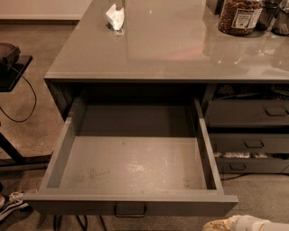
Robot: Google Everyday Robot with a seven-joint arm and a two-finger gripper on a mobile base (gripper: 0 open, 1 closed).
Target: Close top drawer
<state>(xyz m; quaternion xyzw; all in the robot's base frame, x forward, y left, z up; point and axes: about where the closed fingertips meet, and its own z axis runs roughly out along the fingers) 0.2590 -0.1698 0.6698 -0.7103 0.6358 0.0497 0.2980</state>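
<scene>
The top drawer is pulled far out from under the grey counter. Its scuffed grey floor is bare, and its flat front with the small central pull handle lies along the bottom of the view. A pale rounded part of my gripper shows at the bottom right edge. It is just below the drawer front's right corner and apart from the handle. The rest of the arm is out of view.
The glossy counter top carries a crumpled white item, a jar of brown food and dark containers. Narrower grey drawers stand at the right. A black stand with a cable and a shoe are at the left.
</scene>
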